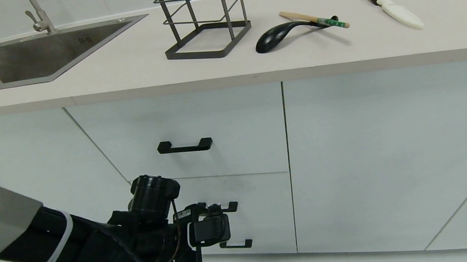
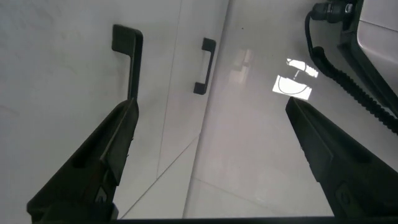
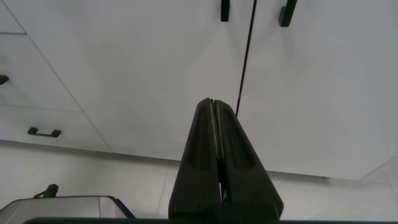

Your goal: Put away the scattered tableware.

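Black curved ladle (image 1: 268, 40) is lying beside the black wire rack (image 1: 196, 54), awaiting storage. Left gripper (image 2: 209, 111) is gaping empty, right gripper (image 3: 214, 112) resting closed, empty.

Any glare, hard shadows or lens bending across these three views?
Head view: the countertop edges bow from lens bending, and the black spoon casts only a soft shadow. Left wrist view: a bright reflection glares off the glossy floor. Right wrist view: even light on the cabinet doors, no glare.
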You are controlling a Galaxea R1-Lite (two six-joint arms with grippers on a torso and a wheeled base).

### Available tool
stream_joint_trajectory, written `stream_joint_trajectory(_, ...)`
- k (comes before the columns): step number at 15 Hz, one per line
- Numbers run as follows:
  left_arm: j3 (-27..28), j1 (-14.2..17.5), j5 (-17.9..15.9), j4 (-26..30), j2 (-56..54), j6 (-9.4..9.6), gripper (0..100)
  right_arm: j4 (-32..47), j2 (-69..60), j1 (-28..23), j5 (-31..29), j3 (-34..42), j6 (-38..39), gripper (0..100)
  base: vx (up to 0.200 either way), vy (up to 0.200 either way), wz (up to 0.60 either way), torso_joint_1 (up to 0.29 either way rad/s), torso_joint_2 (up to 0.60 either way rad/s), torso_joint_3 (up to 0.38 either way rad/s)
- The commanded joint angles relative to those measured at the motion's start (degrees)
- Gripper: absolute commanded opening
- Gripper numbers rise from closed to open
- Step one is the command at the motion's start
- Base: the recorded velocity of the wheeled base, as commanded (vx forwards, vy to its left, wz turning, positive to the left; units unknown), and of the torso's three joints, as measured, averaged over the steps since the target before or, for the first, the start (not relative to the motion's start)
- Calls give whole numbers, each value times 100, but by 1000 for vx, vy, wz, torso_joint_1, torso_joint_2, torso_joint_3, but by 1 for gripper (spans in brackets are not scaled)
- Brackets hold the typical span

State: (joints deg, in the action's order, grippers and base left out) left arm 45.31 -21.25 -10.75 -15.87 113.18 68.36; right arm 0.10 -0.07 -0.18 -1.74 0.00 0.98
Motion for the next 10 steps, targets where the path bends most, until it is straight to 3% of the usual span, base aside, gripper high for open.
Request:
stream_joint_trajectory(1,13,15,-6,-39,117,1,100,-1,7,1,-1,0,-1,0,0,0,0,0,0,0)
stream_joint_trajectory(10,83,165,3,-338,363,-34,100,-1,7,1,-1,0,-1,0,0,0,0,0,0,0)
